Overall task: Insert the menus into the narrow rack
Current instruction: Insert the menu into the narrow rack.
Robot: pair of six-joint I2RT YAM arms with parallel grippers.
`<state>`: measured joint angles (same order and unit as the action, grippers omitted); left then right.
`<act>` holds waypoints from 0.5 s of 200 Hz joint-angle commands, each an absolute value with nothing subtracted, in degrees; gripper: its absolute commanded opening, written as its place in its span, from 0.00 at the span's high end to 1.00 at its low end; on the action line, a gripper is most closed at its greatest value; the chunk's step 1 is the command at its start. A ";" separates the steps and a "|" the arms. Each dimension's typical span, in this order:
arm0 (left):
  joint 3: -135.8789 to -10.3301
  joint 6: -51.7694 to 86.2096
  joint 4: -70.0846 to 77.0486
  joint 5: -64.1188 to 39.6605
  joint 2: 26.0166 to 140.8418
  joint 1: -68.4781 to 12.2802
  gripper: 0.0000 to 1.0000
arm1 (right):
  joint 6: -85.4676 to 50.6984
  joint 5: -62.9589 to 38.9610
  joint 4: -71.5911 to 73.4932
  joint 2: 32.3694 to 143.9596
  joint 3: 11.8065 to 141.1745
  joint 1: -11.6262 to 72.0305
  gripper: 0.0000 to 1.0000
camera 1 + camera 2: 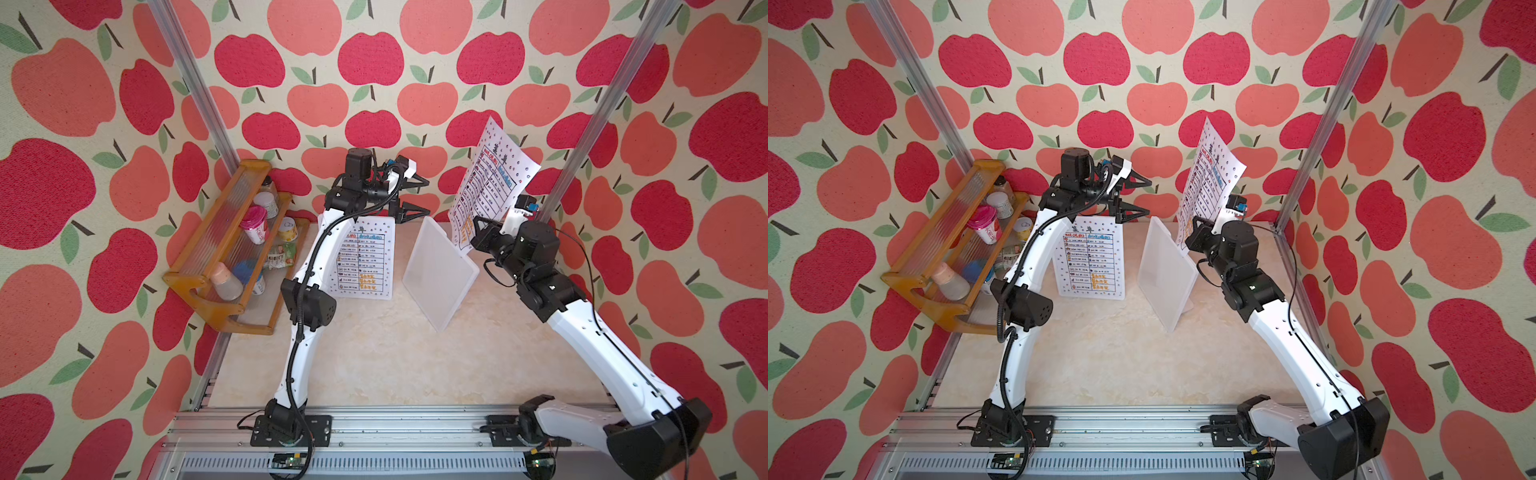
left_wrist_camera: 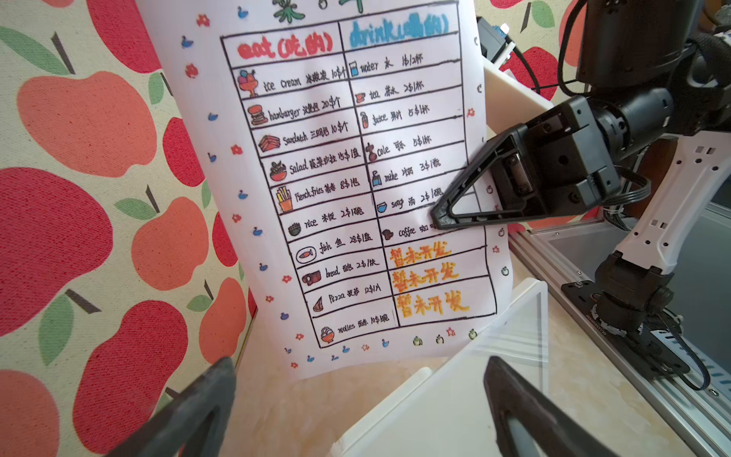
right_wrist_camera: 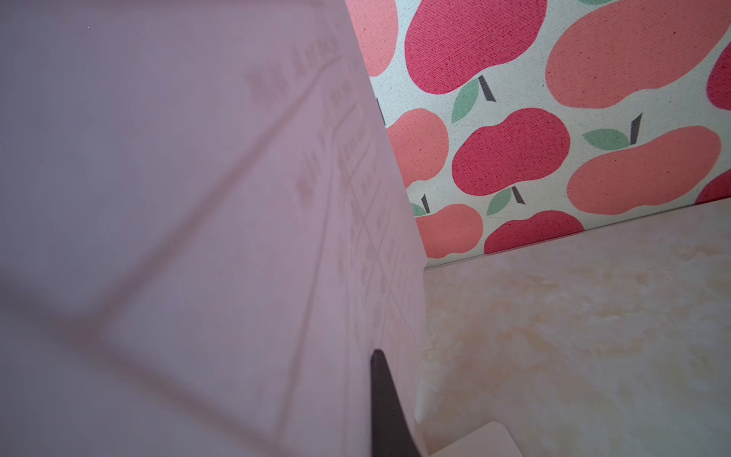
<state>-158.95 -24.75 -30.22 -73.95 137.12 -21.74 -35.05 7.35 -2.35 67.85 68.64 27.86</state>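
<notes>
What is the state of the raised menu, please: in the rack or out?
Out. The right tool holds the menu aloft, its lower edge visible beside the rack, not inside it.

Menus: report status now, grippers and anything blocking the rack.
Right gripper shut on first menu, upright, not yet in the rack. Left gripper open, empty. Second menu upright on the table, partly hidden by the left arm.
</notes>
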 commanded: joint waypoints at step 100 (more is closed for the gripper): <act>-158.86 -11.94 -21.22 -75.72 136.01 -20.96 0.01 | -40.54 -8.75 0.74 67.29 65.07 21.71 1.00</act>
